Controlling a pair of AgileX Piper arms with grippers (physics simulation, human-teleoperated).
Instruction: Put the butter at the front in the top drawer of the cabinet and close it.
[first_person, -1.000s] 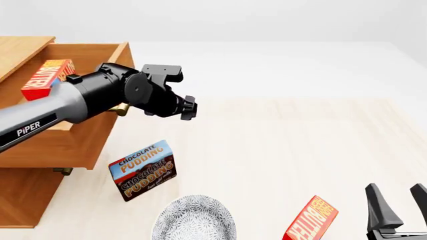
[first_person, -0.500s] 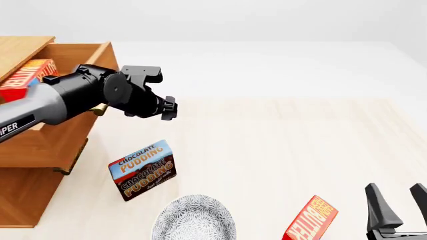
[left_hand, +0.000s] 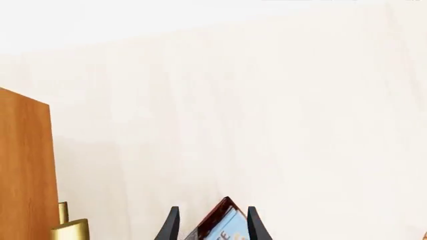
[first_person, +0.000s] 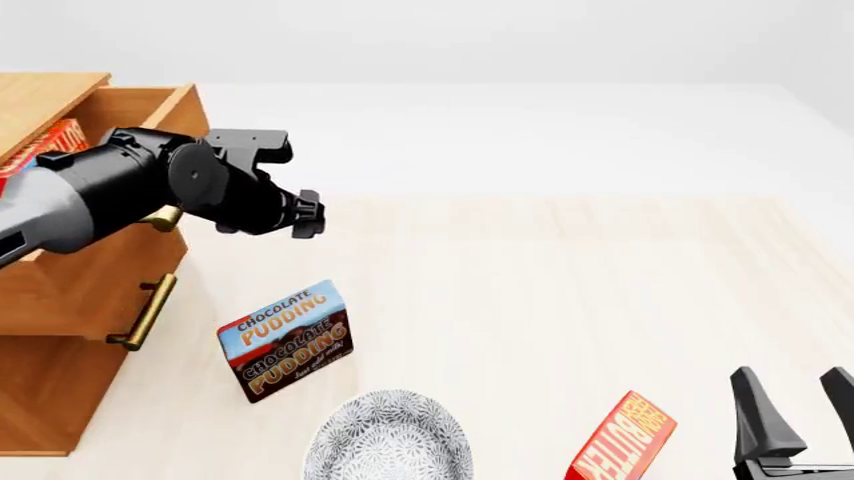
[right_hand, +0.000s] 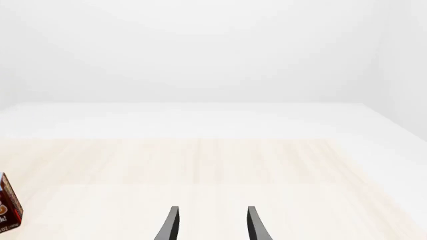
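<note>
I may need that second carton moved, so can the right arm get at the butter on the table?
Probably yes. The butter lies just beside the right pincer, which is open and holds nothing. Bare table lies between them, and the left arm is far off at the cabinet.

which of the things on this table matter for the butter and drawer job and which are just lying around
Job: red butter carton in the light-brown wooden top drawer; wooden cabinet; left end effector.
Lying about: blue-and-brown Chocolate Pudding box; second butter carton; patterned grey plate.
</note>
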